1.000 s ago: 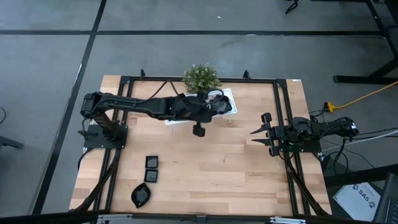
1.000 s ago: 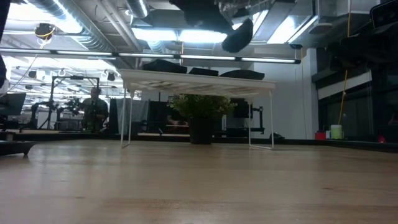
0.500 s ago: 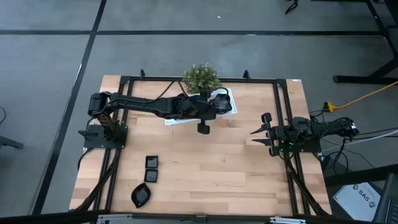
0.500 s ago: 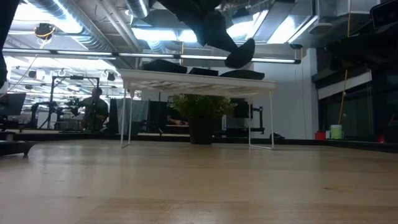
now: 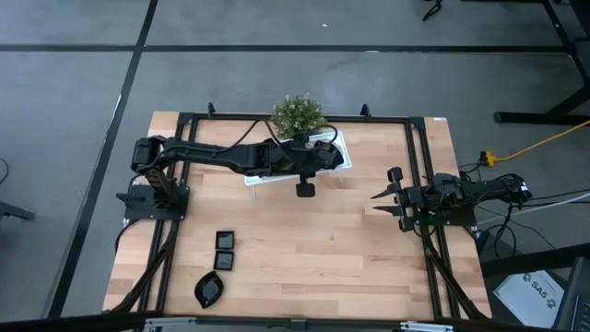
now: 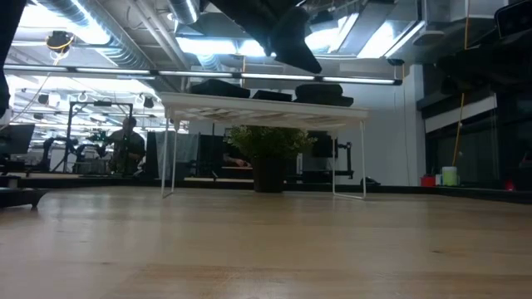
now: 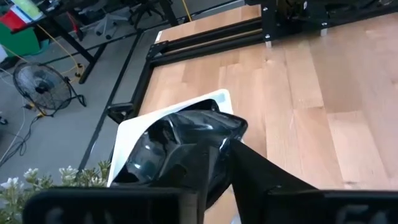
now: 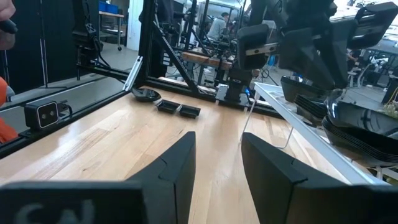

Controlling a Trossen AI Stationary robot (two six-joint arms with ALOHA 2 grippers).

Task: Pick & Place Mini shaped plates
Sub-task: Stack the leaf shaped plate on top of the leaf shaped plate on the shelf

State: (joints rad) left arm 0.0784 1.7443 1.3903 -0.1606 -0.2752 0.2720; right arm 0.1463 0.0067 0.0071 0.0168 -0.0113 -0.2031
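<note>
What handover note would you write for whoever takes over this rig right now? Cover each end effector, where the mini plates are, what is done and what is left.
Left end effector: over the white rack, at a black plate that lies on the rack top. Whether it holds the plate is unclear.
Right end effector: open, empty, waiting at the right side of the table.
Done: several plates lie on the rack top, beside the plant.
Left: a leaf-like plate and two square plates lie on the table near its front-left corner and need moving to the rack.
</note>
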